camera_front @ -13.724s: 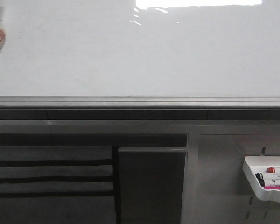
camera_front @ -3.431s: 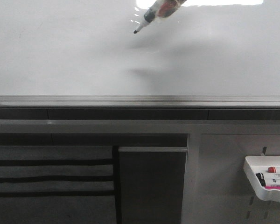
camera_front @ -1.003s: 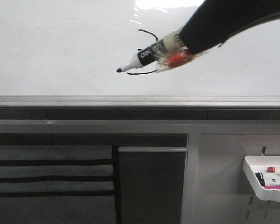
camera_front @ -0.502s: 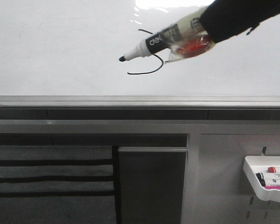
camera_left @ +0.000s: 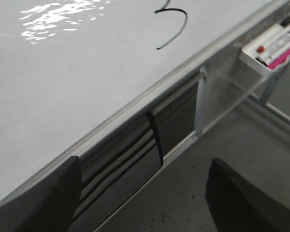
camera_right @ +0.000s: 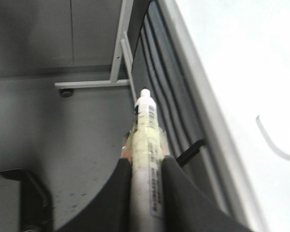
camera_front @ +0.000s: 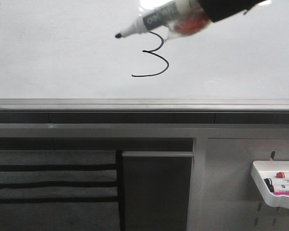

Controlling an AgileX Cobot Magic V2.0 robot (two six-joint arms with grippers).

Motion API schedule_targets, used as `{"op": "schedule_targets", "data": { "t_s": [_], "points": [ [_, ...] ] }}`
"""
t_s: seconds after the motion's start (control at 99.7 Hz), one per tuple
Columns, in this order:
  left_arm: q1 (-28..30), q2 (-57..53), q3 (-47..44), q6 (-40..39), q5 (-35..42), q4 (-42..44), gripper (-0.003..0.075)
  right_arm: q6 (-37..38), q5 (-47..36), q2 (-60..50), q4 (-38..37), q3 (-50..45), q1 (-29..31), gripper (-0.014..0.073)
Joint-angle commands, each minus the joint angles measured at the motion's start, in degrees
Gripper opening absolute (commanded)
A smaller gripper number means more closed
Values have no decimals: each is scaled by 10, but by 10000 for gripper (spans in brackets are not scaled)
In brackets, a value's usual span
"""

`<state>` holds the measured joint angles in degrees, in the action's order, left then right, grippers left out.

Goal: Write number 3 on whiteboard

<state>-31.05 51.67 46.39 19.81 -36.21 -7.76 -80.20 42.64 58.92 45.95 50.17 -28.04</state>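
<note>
Front view: the 3 [camera_front: 152,57] stands on the whiteboard [camera_front: 62,57] above its rail [camera_front: 144,103], and the marker [camera_front: 151,21] points left just above the 3, its tip off to the digit's upper left. Left wrist view: the left gripper [camera_left: 150,198] hangs with jaws wide apart and holding nothing, below the rail [camera_left: 135,104], with the 3 [camera_left: 173,24] on the board above. Right wrist view: the right gripper [camera_right: 144,183] is clamped on the marker [camera_right: 146,145], which sits beside the rail [camera_right: 203,111].
</note>
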Motion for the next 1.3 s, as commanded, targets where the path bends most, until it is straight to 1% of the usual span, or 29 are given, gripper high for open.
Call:
{"op": "schedule_targets", "data": {
  "t_s": [0.0,0.13,0.241,0.341,0.461,0.582,0.853,0.903,0.953,0.963,0.973,0.993,1.003,1.013,1.033,1.134,1.224,1.294],
  "points": [
    [-30,25,44,62,13,-22,492,-35,-38,-8,24,34,-13,-23],
    [-86,60,85,129,8,-23,492,-42,-50,2,20,55,-28,-23],
    [-133,77,108,191,21,-23,492,-65,-49,9,20,56,-34,-23],
    [-163,94,120,226,26,-23,492,-78,-47,9,20,56,-42,-23],
    [-188,115,131,229,23,-23,492,-119,-43,9,20,56,-61,-23],
    [-208,120,136,236,30,-23,492,-139,-50,10,20,56,-74,-23],
    [-221,120,136,240,25,-23,488,-140,-53,10,20,56,-74,-23],
    [-221,120,136,240,25,-23,459,-140,-53,10,20,56,-74,-23],
    [-221,120,136,240,25,-23,409,-140,-51,10,20,56,-74,-23],
    [-221,120,136,240,25,-23,384,-140,-51,10,20,56,-74,-23],
    [-221,120,136,240,25,-23,384,-140,-51,10,20,56,-74,-23],
    [-221,120,136,240,25,-23,349,-140,-50,10,19,56,-74,-23],
    [-221,120,136,240,25,-23,349,-140,-50,10,19,56,-74,-23],
    [-221,120,136,240,25,-23,325,-140,-50,10,19,56,-74,-23],
    [-221,120,136,240,25,-23,302,-140,-50,10,19,56,-74,-23],
    [-221,120,136,240,25,-23,212,-141,-49,10,19,56,-74,-23],
    [-221,120,136,240,25,-23,154,-141,-49,10,19,56,-74,-23],
    [-221,120,136,240,25,-23,125,-141,-49,10,19,56,-74,-23]
  ]
}}
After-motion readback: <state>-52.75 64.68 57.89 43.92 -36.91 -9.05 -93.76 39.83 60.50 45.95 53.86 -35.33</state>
